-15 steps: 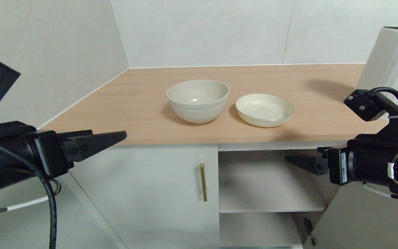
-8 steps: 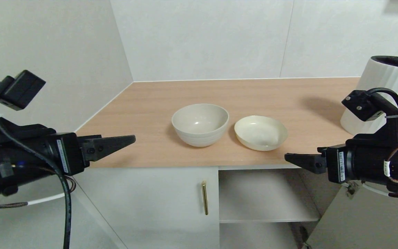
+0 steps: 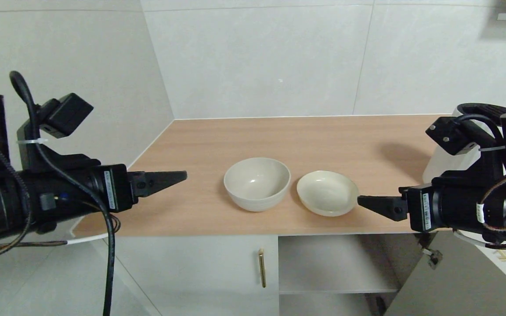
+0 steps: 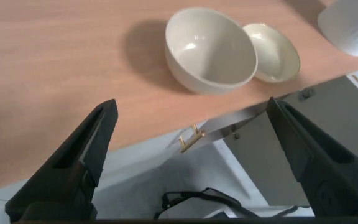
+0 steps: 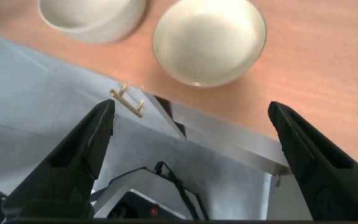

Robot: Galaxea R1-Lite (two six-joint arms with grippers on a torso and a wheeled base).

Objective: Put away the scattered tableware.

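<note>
We hold nothing yet: left gripper and right gripper are wide open. Next we must grab the bowl or dish.

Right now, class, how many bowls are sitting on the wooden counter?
2. The deeper bowl stands on the counter; the shallow bowl sits close beside it on the robot's right, near the front edge. More could be hidden in the cupboard below.

Left hand and right hand level, pointing inward, both splayed wide
</note>
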